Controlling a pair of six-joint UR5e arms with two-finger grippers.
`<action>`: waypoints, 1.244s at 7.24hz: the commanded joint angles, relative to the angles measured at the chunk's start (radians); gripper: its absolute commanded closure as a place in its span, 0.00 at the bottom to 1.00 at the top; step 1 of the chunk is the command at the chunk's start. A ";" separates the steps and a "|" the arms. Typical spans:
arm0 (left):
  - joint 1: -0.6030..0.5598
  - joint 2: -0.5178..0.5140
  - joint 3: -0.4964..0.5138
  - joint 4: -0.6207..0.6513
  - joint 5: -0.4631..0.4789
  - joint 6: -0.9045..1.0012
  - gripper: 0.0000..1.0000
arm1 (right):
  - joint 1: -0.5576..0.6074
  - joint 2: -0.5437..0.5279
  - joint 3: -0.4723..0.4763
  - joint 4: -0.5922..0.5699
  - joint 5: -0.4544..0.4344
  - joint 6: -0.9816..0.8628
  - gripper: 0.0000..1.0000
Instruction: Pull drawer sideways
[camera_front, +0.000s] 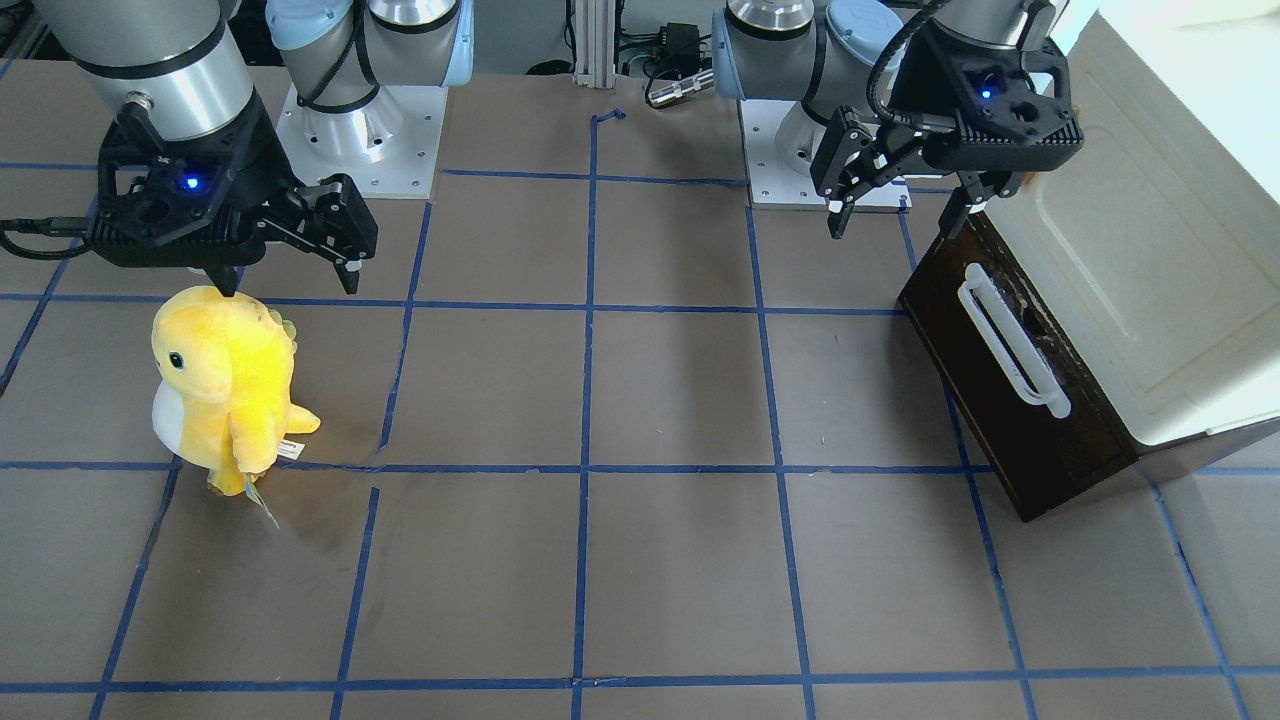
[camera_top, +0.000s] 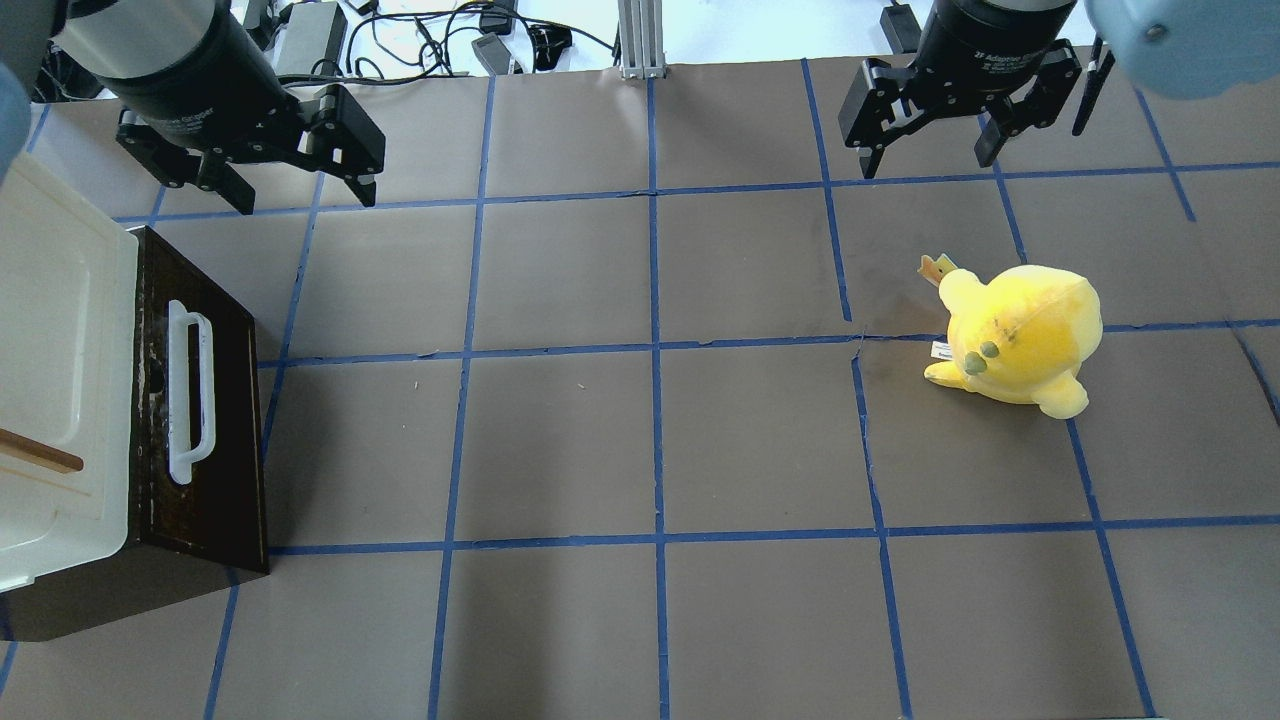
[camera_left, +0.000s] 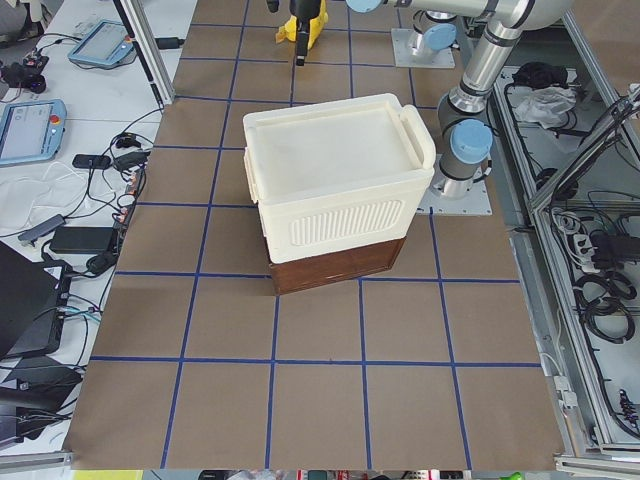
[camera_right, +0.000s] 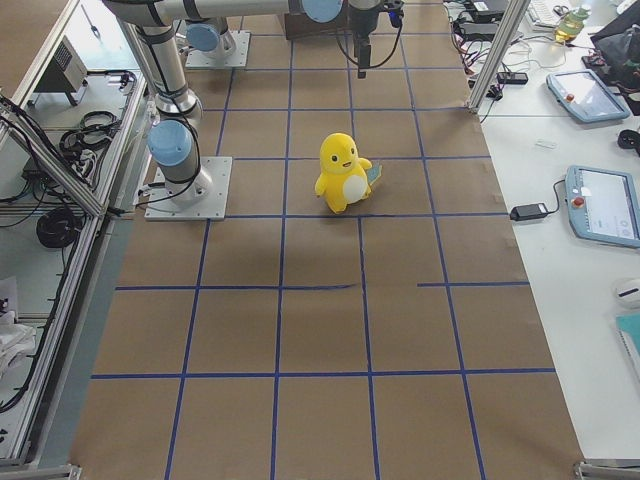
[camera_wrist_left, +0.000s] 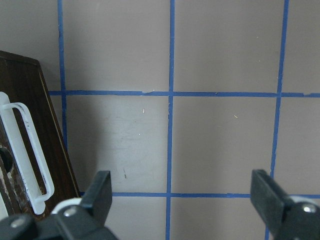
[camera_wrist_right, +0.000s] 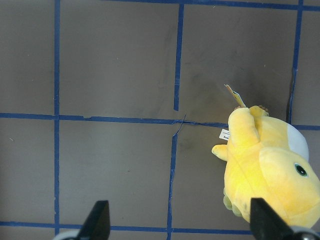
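Note:
The dark brown drawer (camera_top: 225, 420) with its long white bar handle (camera_top: 190, 395) sits shut under a cream cabinet (camera_top: 50, 380) at the overhead view's left edge. It also shows in the front-facing view (camera_front: 1000, 420) and the left wrist view (camera_wrist_left: 20, 100). My left gripper (camera_top: 305, 195) is open and empty. It hovers above the table just past the drawer's upper corner and touches nothing. In the front-facing view the left gripper (camera_front: 895, 215) is above the handle's (camera_front: 1010, 340) far end. My right gripper (camera_top: 927, 160) is open and empty, far from the drawer.
A yellow plush toy (camera_top: 1020, 335) stands on the table below the right gripper; it also shows in the right wrist view (camera_wrist_right: 270, 170). The cream cabinet has a small brown wooden handle (camera_top: 40, 455). Blue tape lines grid the brown table (camera_top: 650, 450).

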 joint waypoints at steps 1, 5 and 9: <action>0.000 0.001 -0.003 0.001 -0.001 0.000 0.00 | 0.000 0.000 0.000 0.000 0.000 0.001 0.00; -0.002 -0.013 0.004 -0.010 0.002 -0.009 0.00 | 0.000 0.000 0.000 0.000 0.000 0.001 0.00; -0.032 -0.117 0.021 0.073 0.040 -0.145 0.00 | 0.000 0.000 0.000 0.000 0.000 0.001 0.00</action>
